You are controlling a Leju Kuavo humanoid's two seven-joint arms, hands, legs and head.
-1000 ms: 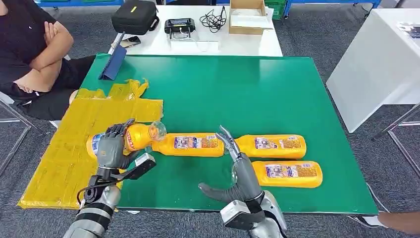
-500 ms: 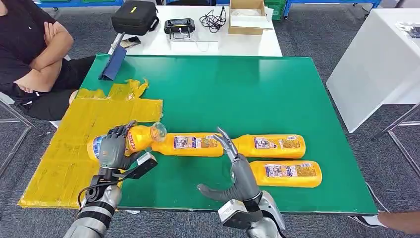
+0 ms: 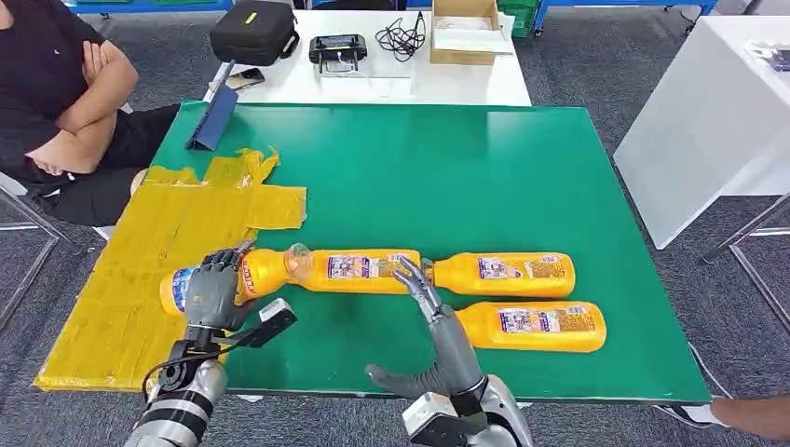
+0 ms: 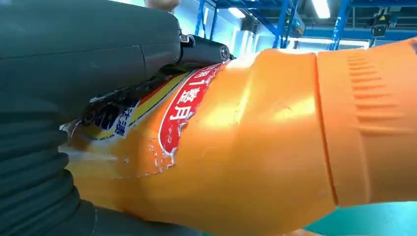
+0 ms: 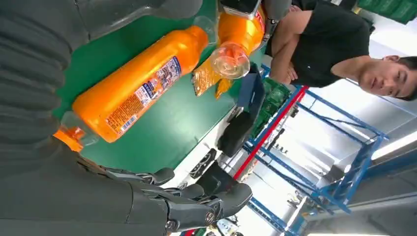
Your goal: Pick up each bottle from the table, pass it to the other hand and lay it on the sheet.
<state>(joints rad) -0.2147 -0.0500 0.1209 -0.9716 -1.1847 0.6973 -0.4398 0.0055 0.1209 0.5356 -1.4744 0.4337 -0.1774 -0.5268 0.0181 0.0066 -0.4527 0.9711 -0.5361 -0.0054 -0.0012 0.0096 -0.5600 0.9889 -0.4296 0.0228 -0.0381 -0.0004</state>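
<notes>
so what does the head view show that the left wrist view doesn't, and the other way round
Head view alone: the yellow sheet, three more orange bottles lying on the table, the open right hand, and a seated person.

Left wrist view alone: the held bottle's peeling red label and ribbed cap, close up.

Both: the left hand gripping a bottle.

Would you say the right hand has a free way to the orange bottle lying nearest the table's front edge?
Probably yes: the right hand is open and holds nothing, and the nearest bottle lies just beside it with nothing between.
</notes>
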